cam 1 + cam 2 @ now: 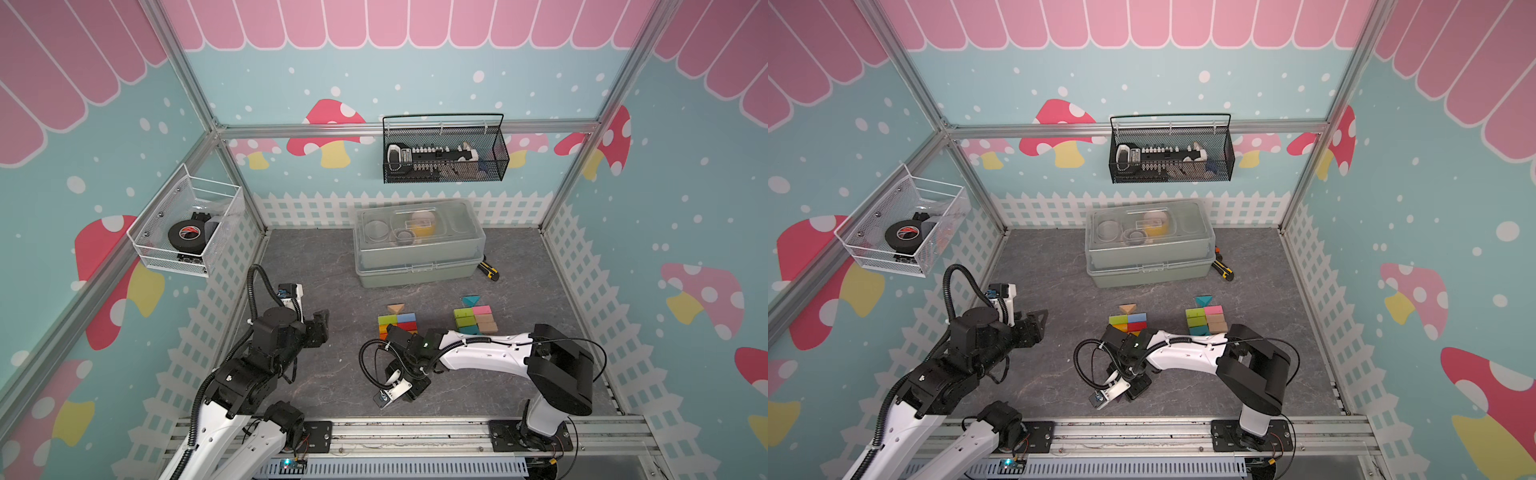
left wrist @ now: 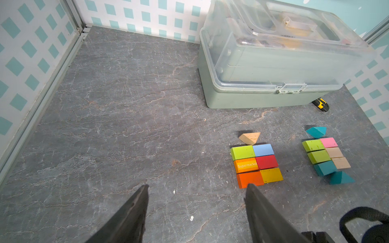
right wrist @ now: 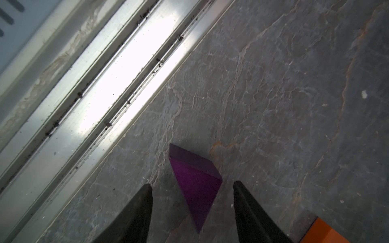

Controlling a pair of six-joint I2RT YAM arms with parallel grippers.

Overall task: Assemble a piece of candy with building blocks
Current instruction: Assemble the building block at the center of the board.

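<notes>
One purple triangular wooden block lies on the grey counter between the parted, empty jaws of my right gripper; next, close and carry it to the multicoloured six-block rectangle.

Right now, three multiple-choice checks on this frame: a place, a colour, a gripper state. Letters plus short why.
1. Where is the purple triangular block?
A) on the storage box
B) on the table between the fingers of the right gripper
C) in the white basket

2. What colour is the block printed Supermarket?
A) blue
B) pink
C) orange

3. The left gripper is:
A) open, empty
B) shut on a green block
C) shut on a tan triangle

1 B: the right wrist view shows it between the fingers, gaps both sides.
2 C: the lettering sits on orange.
3 A: only bare table between its fingers.
</notes>
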